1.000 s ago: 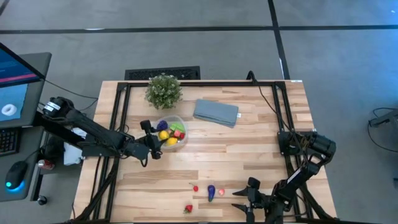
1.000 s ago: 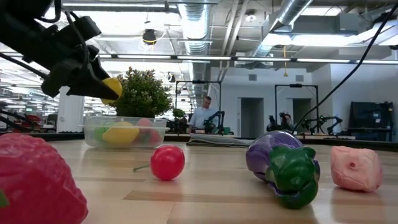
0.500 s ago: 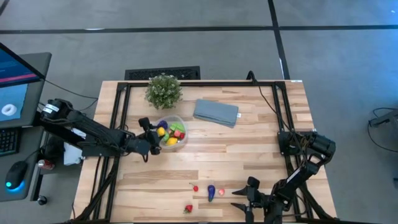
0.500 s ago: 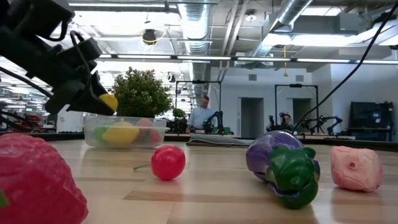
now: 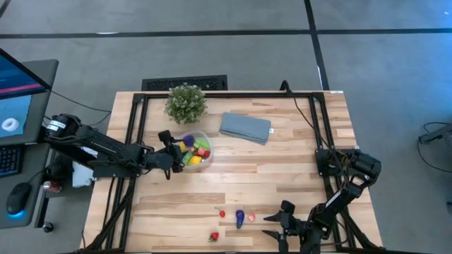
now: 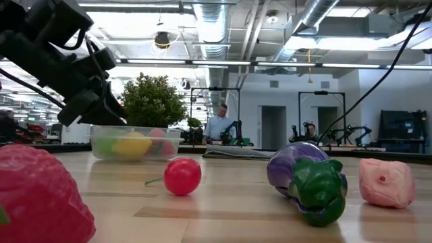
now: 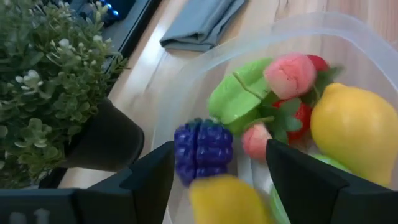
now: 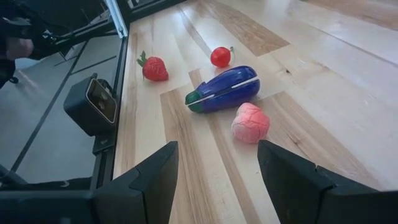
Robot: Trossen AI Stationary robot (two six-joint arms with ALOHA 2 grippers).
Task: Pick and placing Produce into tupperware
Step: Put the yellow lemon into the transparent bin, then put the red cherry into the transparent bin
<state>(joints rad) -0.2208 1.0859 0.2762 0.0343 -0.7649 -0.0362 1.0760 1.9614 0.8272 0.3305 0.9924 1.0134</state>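
From above, the left gripper (image 5: 171, 146) sits at the near-left rim of the tupperware (image 5: 203, 138), which is full of produce.

At table height, its fingers hang just above the container's left edge, nothing visibly between them.

Its wrist camera shows the jaws apart, a blurred yellow piece (image 7: 227, 200) loose between them over the bowl.

The right gripper (image 8: 217, 186) waits open near the eggplant (image 8: 222, 91), pink piece (image 8: 250, 122), cherry (image 8: 220, 56) and strawberry (image 8: 153, 67).

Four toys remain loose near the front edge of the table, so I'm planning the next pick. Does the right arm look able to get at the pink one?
Probably yes. The right gripper waits with open fingers close beside the pink toy, with only bare wood between. The eggplant lies just beyond it, not in the way.
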